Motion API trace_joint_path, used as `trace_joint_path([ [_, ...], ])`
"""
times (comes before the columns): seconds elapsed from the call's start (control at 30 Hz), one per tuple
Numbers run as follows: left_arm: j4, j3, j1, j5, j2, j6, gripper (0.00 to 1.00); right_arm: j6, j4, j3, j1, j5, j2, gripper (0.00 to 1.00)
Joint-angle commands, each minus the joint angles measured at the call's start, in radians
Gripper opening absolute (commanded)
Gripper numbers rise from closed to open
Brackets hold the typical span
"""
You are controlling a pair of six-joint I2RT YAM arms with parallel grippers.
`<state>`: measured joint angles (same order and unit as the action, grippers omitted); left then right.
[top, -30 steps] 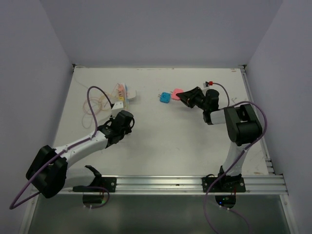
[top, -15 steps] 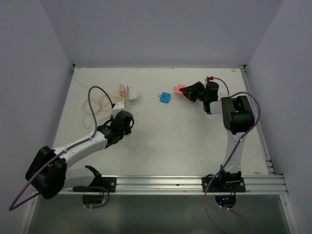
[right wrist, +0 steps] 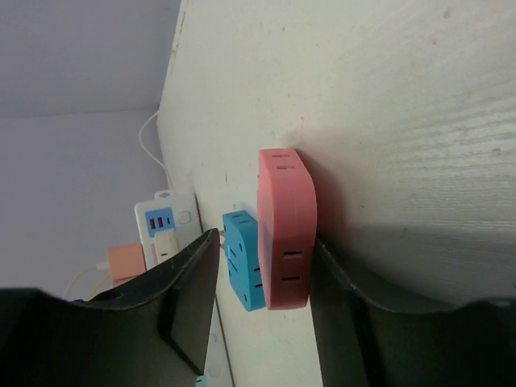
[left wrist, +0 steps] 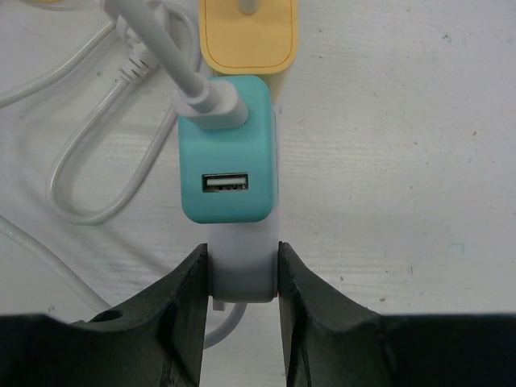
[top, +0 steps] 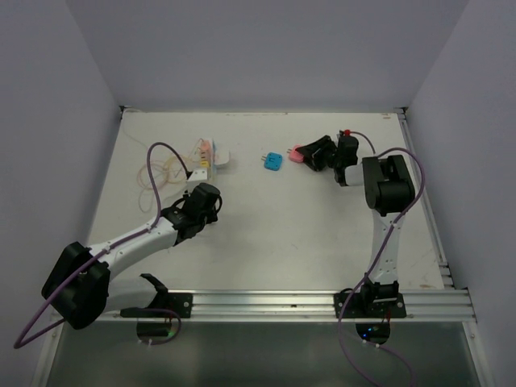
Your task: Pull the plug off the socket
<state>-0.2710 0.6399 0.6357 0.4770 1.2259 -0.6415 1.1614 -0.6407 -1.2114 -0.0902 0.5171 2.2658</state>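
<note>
The socket (top: 206, 156) is a white power strip lying at the back left, and my left gripper (top: 197, 179) is shut on its near end. In the left wrist view the black fingers (left wrist: 189, 306) press both sides of the socket's white body (left wrist: 242, 270). A teal plug (left wrist: 228, 153) with a white cable sits in it, with a yellow plug (left wrist: 248, 36) beyond. My right gripper (top: 308, 153) stands open around a pink plug (right wrist: 286, 226) lying on the table. That plug touches one finger, with a gap at the other. A blue plug (right wrist: 242, 258) lies just beyond.
The blue plug (top: 273, 160) lies loose on the table between the two arms. White and yellowish cords (top: 157, 173) loop to the left of the socket. An orange plug (right wrist: 125, 262) sits in the socket's far part. Walls close in the table at the back and sides.
My right gripper has carried the pink plug slightly towards the back, set it on the table and parted its jaws. The left gripper has not moved, but the socket has shifted slightly to the right.
</note>
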Motion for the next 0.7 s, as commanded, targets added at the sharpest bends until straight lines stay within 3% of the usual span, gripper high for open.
trace_joint_path([
  [0.0, 0.006, -0.006, 0.012, -0.034, -0.016, 0.023, 0.0, -0.037, 0.022, 0.018, 0.01, -0.012, -0.023, 0.53],
  [0.1, 0.006, -0.006, 0.012, -0.04, -0.019, 0.023, 0.0, -0.063, 0.053, 0.044, 0.015, -0.025, -0.045, 0.7],
  [0.3, -0.005, -0.002, 0.016, -0.049, -0.032, 0.025, 0.0, -0.124, 0.144, 0.099, 0.024, -0.074, -0.118, 0.89],
  [0.5, -0.02, 0.001, 0.022, -0.069, -0.029, 0.028, 0.0, -0.271, 0.382, 0.161, 0.038, -0.202, -0.255, 0.98],
  [0.67, -0.028, 0.001, 0.028, -0.078, -0.025, 0.031, 0.0, -0.365, 0.55, 0.197, 0.041, -0.307, -0.365, 0.99],
])
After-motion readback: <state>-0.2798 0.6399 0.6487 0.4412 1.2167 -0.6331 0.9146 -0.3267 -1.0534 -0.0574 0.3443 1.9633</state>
